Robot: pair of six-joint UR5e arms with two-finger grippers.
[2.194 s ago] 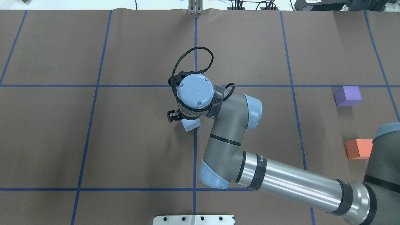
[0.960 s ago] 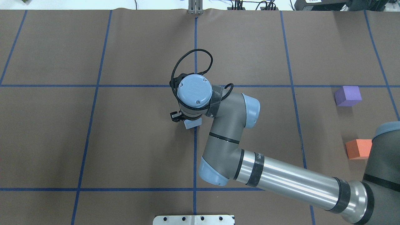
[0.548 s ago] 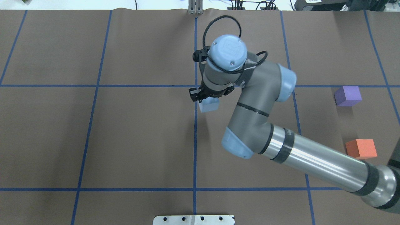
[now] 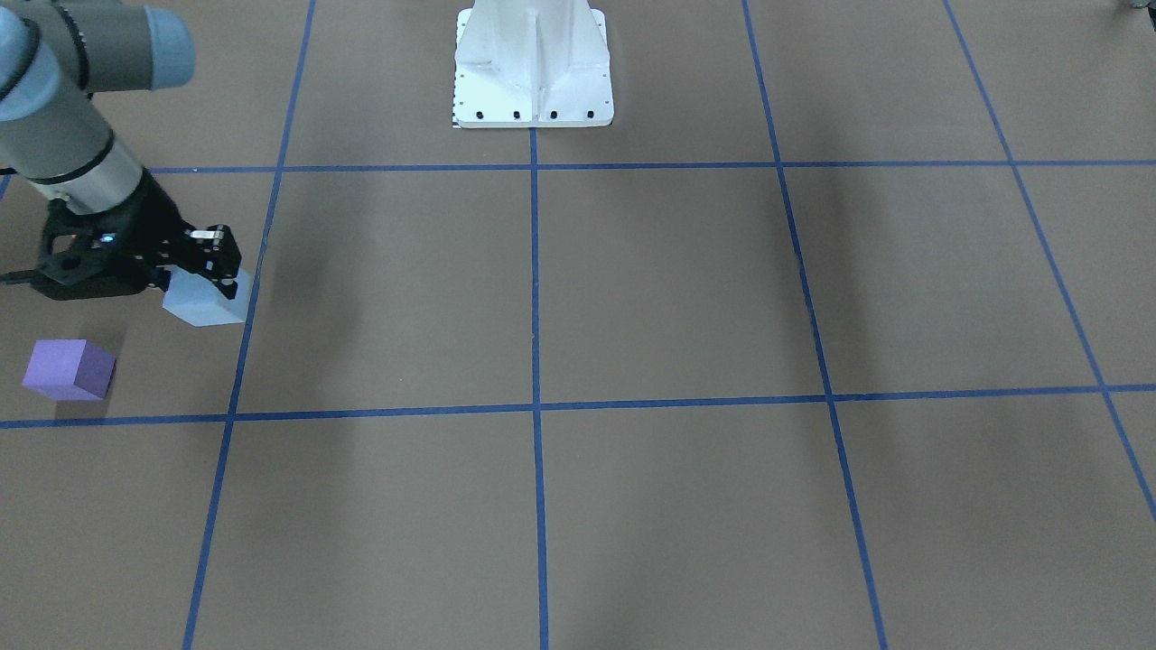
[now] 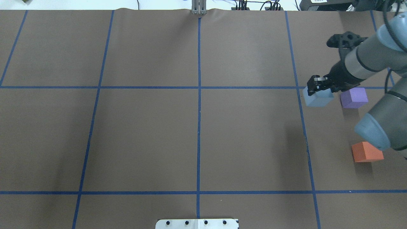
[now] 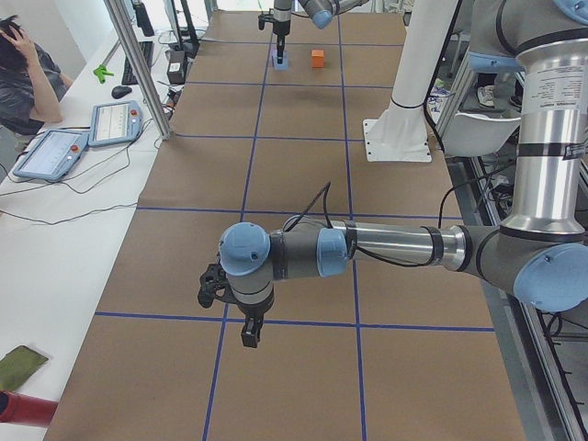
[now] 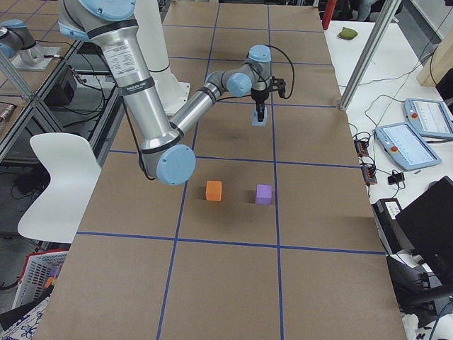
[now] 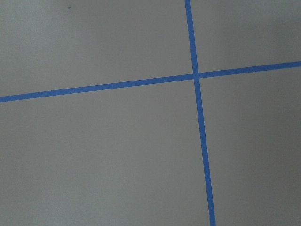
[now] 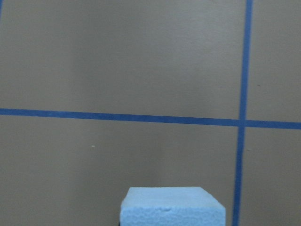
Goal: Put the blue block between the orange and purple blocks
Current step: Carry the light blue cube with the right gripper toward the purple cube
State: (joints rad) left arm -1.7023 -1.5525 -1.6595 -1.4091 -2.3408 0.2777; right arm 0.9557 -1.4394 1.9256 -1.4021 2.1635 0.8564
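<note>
- Step in hand: carrying. The right end effector [image 5: 319, 89] is clamped on the blue block [image 5: 318, 98] from above, and by my reading the block hangs clear of the bench [image 5: 143, 133]
- Where the block is: in the overhead view it sits just beside the purple block [image 5: 354, 98], on the side toward the bench centre and about level with it. It is not yet in the gap, because the orange block [image 5: 367, 152] lies well apart, nearer the robot's base
- Next move, as I judge it: shift the block further out to the robot's right and back toward the base until it lines up with the open space between purple and orange. Then lower it flat and let the fingers part. The descent needs care not to nudge the purple block, which is the closer neighbour
- Left end effector [image 6: 248, 335]: it points down over bare bench, far from the blocks. I cannot tell whether its fingers are apart or together
- Materials and shapes: all three blocks are roughly cubic with crisp edges. The blue one shows a matte, finely pitted face in the right wrist view, which suggests foam, so probably light and a little squashy under the clamp
- Bench surface: a dull brown sheet, smooth and non-reflective, marked into large squares by blue tape lines [image 5: 199, 127]
</note>
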